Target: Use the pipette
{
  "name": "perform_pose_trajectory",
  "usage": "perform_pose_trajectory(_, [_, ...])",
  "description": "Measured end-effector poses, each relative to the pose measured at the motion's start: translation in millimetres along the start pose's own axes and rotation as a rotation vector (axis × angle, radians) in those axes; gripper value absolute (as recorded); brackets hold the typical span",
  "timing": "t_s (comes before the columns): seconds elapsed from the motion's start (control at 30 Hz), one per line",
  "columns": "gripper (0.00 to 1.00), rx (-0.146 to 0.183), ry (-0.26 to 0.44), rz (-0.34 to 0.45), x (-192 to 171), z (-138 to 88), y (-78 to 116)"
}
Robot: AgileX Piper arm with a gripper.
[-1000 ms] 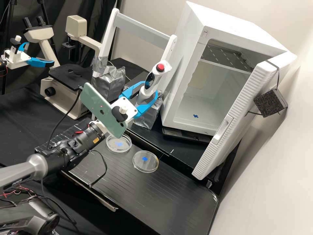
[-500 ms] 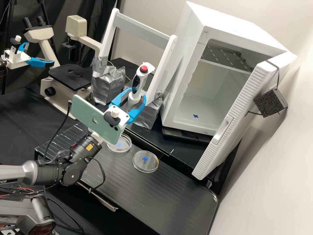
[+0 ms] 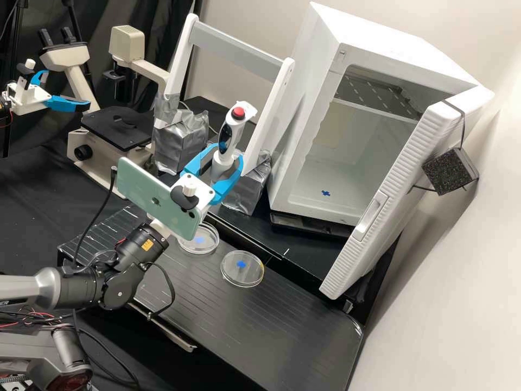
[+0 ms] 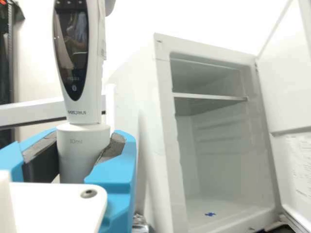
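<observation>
Pipette between blue fingers, partly apart, clamped on its lower body.

Print and wireless sign on pipette, apple mark (bitten) on phone

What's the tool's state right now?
Tool: closed on the electronic pipette, blue fingers around its lower body, red button up.

Pale walls and a black curtain rise behind the black bench. Light brightens the wall beside the white cabinet, whose door stands open.
</observation>
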Motion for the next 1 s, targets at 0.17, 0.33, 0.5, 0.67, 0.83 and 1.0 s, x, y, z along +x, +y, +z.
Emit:
perform_pose_trajectory(0.17, [0.0, 0.045, 0.016, -0.041, 5, -7, -8.7])
perform_pose_trajectory(0.33, [0.0, 0.03, 0.01, -0.13, 32, -22, -21.4])
perform_pose_trajectory(0.5, [0.0, -0.041, -0.007, -0.227, 73, -47, -33.2])
perform_pose_trajectory(0.67, [0.0, -0.088, -0.034, -0.274, 111, -72, -38.0])
perform_pose_trajectory(0.83, [0.0, -0.117, -0.052, -0.306, 139, -98, -41.3])
perform_pose_trajectory(1.0, [0.0, -0.17, -0.038, -0.32, 162, -123, -45.9])
